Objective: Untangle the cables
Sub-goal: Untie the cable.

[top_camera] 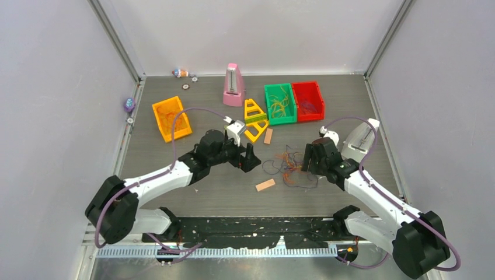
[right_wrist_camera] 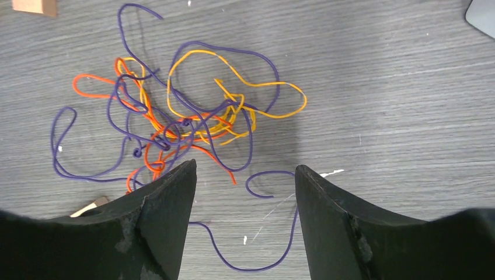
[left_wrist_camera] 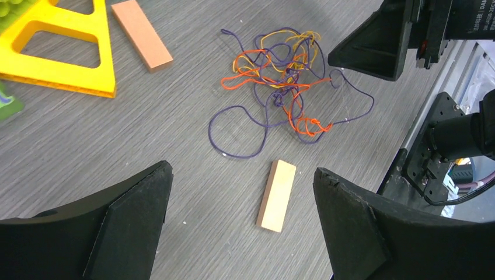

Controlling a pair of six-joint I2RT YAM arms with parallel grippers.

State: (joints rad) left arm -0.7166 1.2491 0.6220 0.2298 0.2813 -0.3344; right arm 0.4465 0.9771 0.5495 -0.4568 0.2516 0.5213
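Observation:
The cables [top_camera: 290, 166] lie as one small tangle of orange-red, yellow and dark purple strands on the grey table between the two arms. In the left wrist view the tangle [left_wrist_camera: 280, 81] is ahead of my left gripper [left_wrist_camera: 242, 169], which is open and holds nothing. My left gripper [top_camera: 250, 157] hangs just left of the tangle. In the right wrist view the tangle [right_wrist_camera: 181, 122] spreads just beyond my right gripper [right_wrist_camera: 245, 166]. Its jaws are open and partly narrowed, above a loose purple loop on the table. My right gripper [top_camera: 307, 160] sits at the tangle's right edge.
One small wooden block [top_camera: 265, 185] lies near the tangle, below my left gripper, and another [top_camera: 268, 136] lies beside yellow triangle frames [top_camera: 254, 119]. A green bin [top_camera: 280, 104], a red bin [top_camera: 308, 100], an orange bin [top_camera: 171, 118] and a pink metronome [top_camera: 233, 86] stand farther back.

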